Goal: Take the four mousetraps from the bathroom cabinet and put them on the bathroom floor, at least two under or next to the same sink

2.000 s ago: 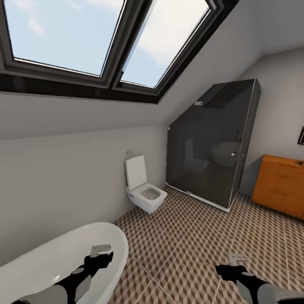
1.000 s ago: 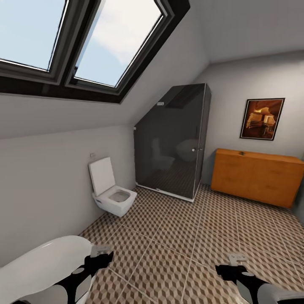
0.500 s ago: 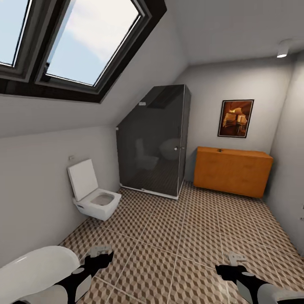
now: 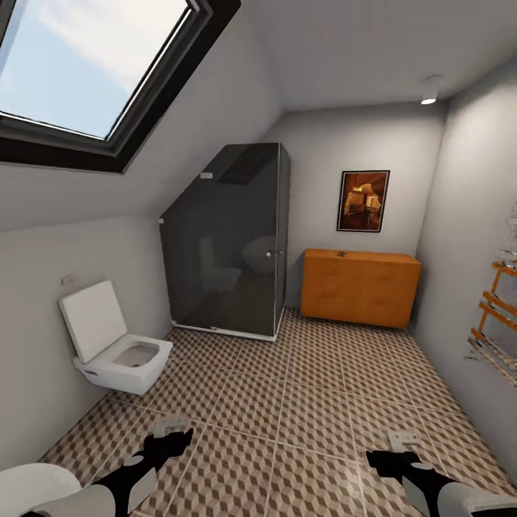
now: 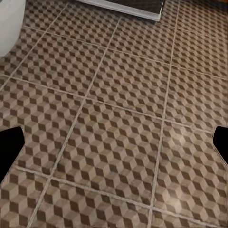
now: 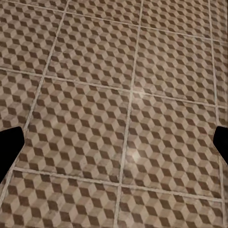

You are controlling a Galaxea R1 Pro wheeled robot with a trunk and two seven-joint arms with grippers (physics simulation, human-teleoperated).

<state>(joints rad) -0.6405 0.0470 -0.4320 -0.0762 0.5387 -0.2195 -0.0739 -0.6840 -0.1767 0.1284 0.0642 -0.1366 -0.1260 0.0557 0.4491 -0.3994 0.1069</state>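
The orange-brown cabinet (image 4: 361, 286) stands against the far wall, across the bathroom floor (image 4: 316, 388) of cube-patterned tiles. A tiny dark item lies on its top, too small to identify. The sink is out of view. My left gripper (image 4: 172, 431) and right gripper (image 4: 402, 445) hang low in front of me, far from the cabinet. In the left wrist view the left gripper (image 5: 114, 145) is open over bare tiles. The right gripper (image 6: 114, 145) is also open with nothing between its fingers.
A white wall-hung toilet (image 4: 118, 352) sits at the left, and the rim of a white bathtub (image 4: 29, 481) shows at the lower left corner. A dark glass shower enclosure (image 4: 230, 251) fills the far left corner. A wooden rack (image 4: 495, 323) juts from the right wall.
The camera has turned right: the bathtub has slid almost out at the lower left and the cabinet has come fully into view. Both arms keep the same pose.
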